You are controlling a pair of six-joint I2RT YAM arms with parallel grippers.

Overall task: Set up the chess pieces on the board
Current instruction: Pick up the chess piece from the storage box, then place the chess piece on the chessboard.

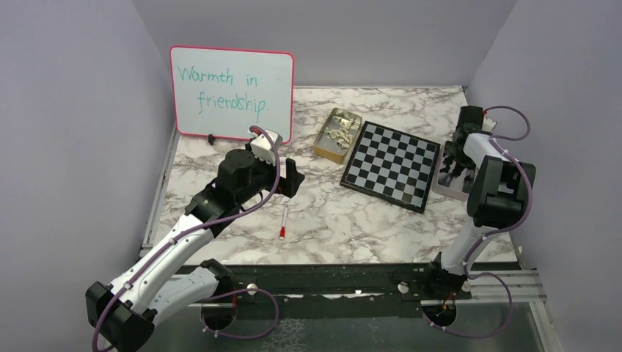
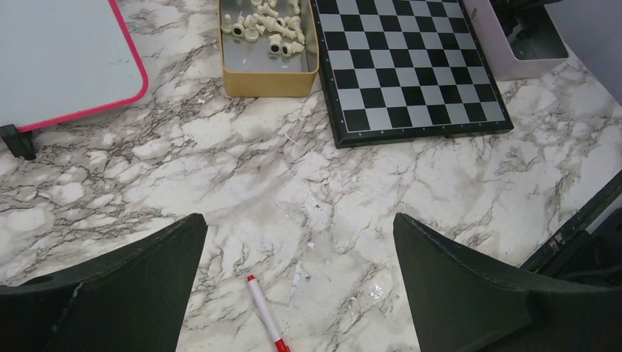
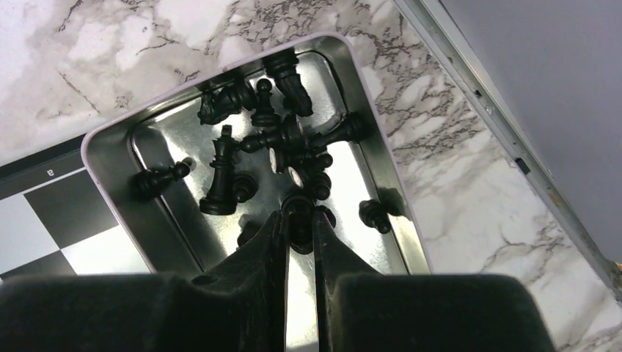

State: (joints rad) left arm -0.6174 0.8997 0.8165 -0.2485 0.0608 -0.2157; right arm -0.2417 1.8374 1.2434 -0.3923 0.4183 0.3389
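Observation:
The chessboard [image 1: 390, 164] lies empty at the table's right middle; it also shows in the left wrist view [image 2: 411, 70]. Cream pieces [image 2: 268, 29] lie in a gold tin [image 1: 336, 134] left of the board. Black pieces [image 3: 253, 139] lie in a silver tin [image 3: 110, 172] right of the board. My right gripper [image 3: 298, 224] is down in that tin, shut on a black piece [image 3: 299, 227] between its fingertips. My left gripper [image 2: 297, 249] is open and empty above bare marble, left of the board, seen from the top [image 1: 292, 178].
A red-and-white marker [image 1: 283, 222] lies on the marble near the left gripper, also in the left wrist view [image 2: 265, 314]. The pink-framed whiteboard [image 1: 232, 93] stands at the back left. Grey walls close in on both sides.

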